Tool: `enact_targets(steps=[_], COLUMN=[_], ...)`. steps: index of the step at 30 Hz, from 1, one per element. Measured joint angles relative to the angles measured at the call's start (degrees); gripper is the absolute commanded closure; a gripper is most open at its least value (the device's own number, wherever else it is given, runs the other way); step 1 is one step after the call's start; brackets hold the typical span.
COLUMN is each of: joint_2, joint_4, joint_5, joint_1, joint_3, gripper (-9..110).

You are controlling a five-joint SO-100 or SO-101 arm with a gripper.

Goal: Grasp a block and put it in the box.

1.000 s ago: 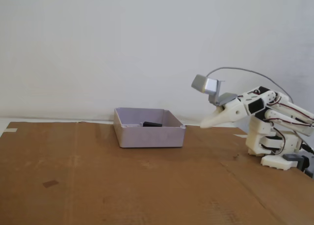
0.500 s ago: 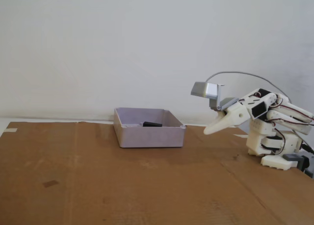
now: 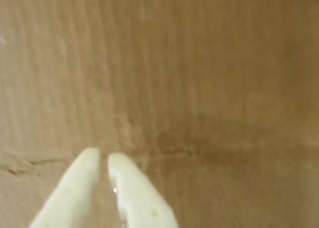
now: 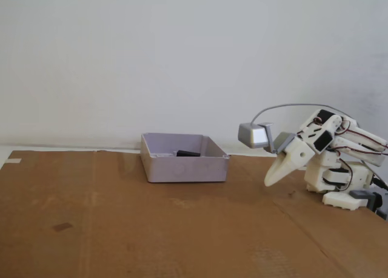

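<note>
The pale lavender-grey box (image 4: 182,167) sits on the cardboard at centre in the fixed view. A small black block (image 4: 188,153) lies inside it near the back wall. My gripper (image 4: 268,181) is to the right of the box, well apart from it, tilted down toward the cardboard. In the wrist view the gripper (image 3: 102,158) enters from the bottom edge, its white fingers (image 3: 75,183) nearly together with only a thin gap and nothing between them. Only bare cardboard shows there; box and block are out of that view.
Brown cardboard (image 4: 151,229) covers the table, with a seam running diagonally at the right. The arm's white base (image 4: 339,181) stands at the right edge. A white wall (image 4: 182,59) is behind. A small dark mark (image 4: 62,227) lies on the cardboard at the left.
The gripper has pulled back to the right, away from the box, and dipped lower toward the cardboard. The block stays in the box.
</note>
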Motion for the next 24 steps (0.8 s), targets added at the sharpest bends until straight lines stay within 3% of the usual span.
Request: enact_targets(steps=[8,24], joint_2=[0.0,0.4], joint_4=[7.4,9.4], joint_5=[-4.7,-17.1], joint_1=[0.0,0.0], joint_3=[0.0,0.0], gripper=[101,101])
